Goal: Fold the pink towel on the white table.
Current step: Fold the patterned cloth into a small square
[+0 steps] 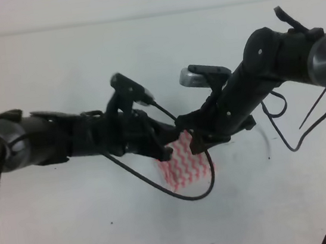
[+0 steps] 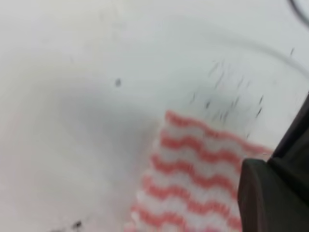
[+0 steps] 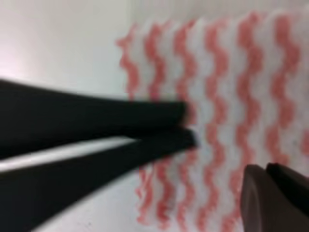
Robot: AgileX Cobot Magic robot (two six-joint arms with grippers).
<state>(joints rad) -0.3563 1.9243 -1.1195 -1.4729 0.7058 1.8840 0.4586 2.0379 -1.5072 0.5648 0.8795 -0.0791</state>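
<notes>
The pink towel (image 1: pixel 183 161), thin and soft with wavy zigzag stripes, lies just below the middle of the high view on the white table (image 1: pixel 75 230), a smooth, speck-marked surface. The right gripper (image 3: pixel 186 128) has its slim black fingers pinched together on the cloth's edge. Whether the left gripper (image 1: pixel 166 151) is clenched or released I cannot tell. Such limp fabric could slip free or bunch if the arms pull unevenly.
</notes>
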